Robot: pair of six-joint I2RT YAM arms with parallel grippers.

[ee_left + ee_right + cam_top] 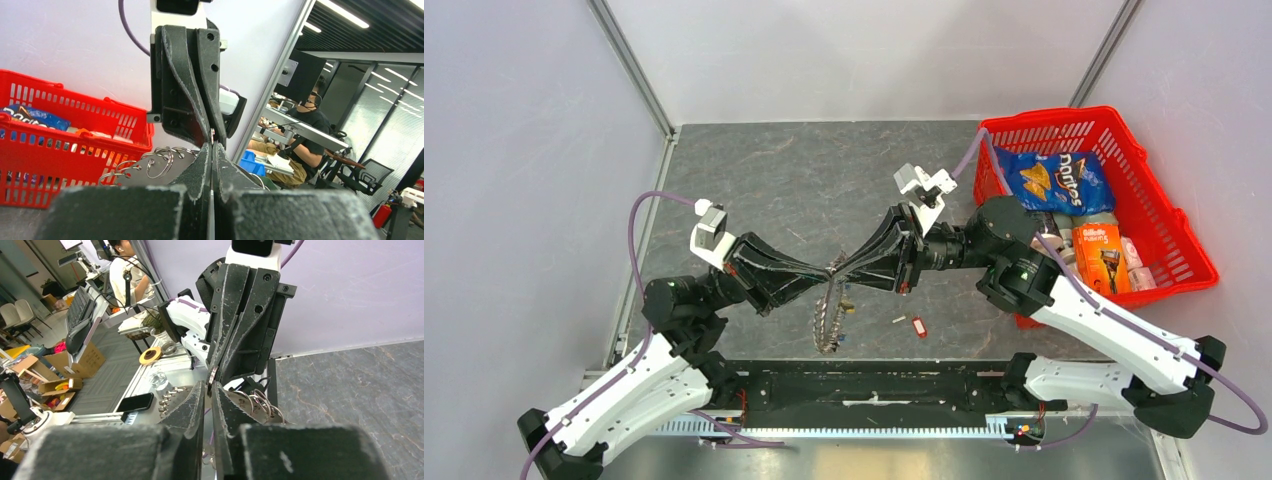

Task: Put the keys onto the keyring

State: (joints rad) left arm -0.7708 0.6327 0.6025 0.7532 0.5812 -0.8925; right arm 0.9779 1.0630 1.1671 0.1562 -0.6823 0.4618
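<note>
L gripper [212, 146] pinched together, R gripper [210, 388] barely apart, tip-to-tip, keyring [828, 320] hanging below

The jagged grey metal keyring [829, 318] has a dull steel sheen, and the thin wire loops [161, 161] on it gleam brighter. The left gripper [212, 146] and right gripper [210, 388] have matt black fingers, rough-grained and scuffed pale along the edges. The dark grey tabletop [804, 170] looks matt with stone-like veining. The small silver key with a red tag [919, 327] pairs bare metal with shiny plastic. The red lattice plastic basket [1044, 117] is smooth and faintly glossy. The blue crisp bag [1054, 180] is shiny film. The white arm shells [1104, 325] are smooth plastic.
</note>
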